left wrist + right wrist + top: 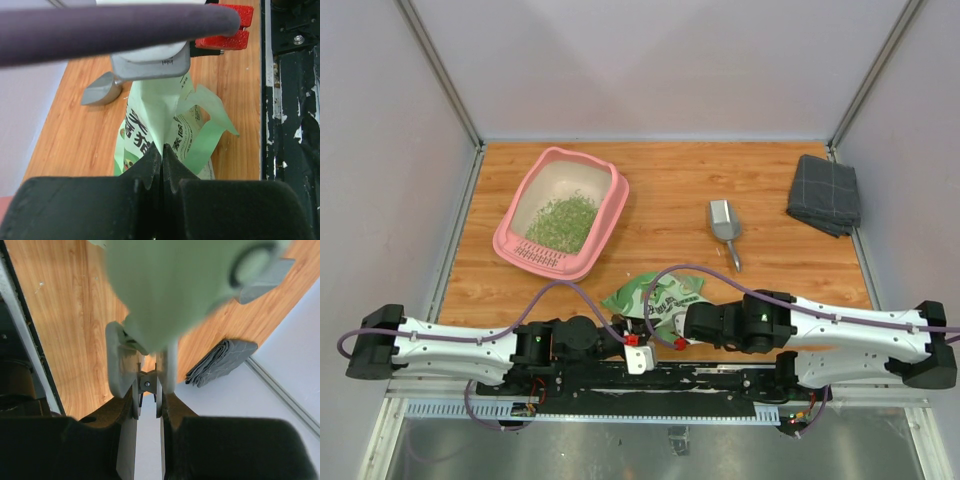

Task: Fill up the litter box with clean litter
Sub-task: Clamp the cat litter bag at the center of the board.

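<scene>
The left arm (450,345) lies low along the near edge of the table (770,270) and reaches in toward the middle. The right arm (850,335) does the same from the other side, so the two ends meet close together.

Between them is a light green bag (655,297). The left pincer (162,157) is squeezed tight, and a thin fold of the bag is pinched between its black tips. The right pincer (146,357) is only a little bit open, and its two grey fingers (116,360) grip another part of the bag. In the left wrist view the bag stands up tall between both pincers.

The bag has big black Chinese writing on it. I cannot read the words. The smaller print is too tiny to make out.

The pink litter box (612,205) sits far back on the left side of the table, well apart from the arms. A loose pile of green litter (563,222) lies inside it. A grey metal scoop (725,228) lies on the wood near the middle. A folded grey cloth (825,193) rests in the far right corner.
</scene>
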`<action>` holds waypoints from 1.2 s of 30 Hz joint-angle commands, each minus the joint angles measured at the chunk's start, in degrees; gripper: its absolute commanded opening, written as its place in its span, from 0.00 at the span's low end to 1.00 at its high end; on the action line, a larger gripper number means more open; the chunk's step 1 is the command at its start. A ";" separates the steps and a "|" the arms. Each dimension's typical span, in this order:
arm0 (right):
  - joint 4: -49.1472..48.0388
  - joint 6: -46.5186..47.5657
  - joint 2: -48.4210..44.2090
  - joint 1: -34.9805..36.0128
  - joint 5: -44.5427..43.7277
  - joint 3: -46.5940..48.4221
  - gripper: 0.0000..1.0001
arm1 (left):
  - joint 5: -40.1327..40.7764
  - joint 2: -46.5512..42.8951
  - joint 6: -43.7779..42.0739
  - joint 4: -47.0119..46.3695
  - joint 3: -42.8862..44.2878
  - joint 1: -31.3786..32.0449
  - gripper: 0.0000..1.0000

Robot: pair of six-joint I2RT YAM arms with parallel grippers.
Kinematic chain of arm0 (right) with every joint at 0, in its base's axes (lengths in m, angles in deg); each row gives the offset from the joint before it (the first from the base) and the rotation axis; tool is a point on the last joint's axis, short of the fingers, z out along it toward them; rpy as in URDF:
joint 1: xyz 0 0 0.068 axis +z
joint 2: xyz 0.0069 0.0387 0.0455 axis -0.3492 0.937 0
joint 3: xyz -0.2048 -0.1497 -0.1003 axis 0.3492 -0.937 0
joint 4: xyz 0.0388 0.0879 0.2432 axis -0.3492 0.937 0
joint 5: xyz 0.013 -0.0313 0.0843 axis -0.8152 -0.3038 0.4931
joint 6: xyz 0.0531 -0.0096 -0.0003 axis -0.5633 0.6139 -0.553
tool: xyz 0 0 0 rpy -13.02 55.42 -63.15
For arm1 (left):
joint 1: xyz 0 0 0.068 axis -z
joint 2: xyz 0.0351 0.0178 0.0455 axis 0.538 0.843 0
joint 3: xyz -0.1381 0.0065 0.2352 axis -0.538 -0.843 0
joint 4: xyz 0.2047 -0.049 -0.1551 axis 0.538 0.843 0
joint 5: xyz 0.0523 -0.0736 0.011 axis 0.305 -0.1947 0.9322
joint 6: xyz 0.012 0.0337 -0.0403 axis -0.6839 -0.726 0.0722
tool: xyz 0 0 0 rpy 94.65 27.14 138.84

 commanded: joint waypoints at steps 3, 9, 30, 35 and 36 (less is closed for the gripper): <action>0.15 1.49 2.43 1.91 5.43 6.42 0.01 | -3.95 -0.11 -6.31 -10.57 3.18 0.24 0.00; 7.14 0.16 3.95 1.84 9.27 13.77 0.01 | -3.53 -0.10 -8.49 -9.39 3.07 0.22 0.00; 18.84 0.01 21.12 0.04 9.18 27.63 0.01 | -6.05 -2.22 -12.20 -10.88 0.51 0.28 0.00; 18.86 -0.75 23.65 -0.15 10.47 27.29 0.01 | -6.91 -2.64 -13.24 -10.88 0.36 0.26 0.00; 18.85 -0.78 23.99 -0.38 10.56 27.34 0.01 | -7.13 -2.64 -13.39 -10.93 0.25 0.21 0.00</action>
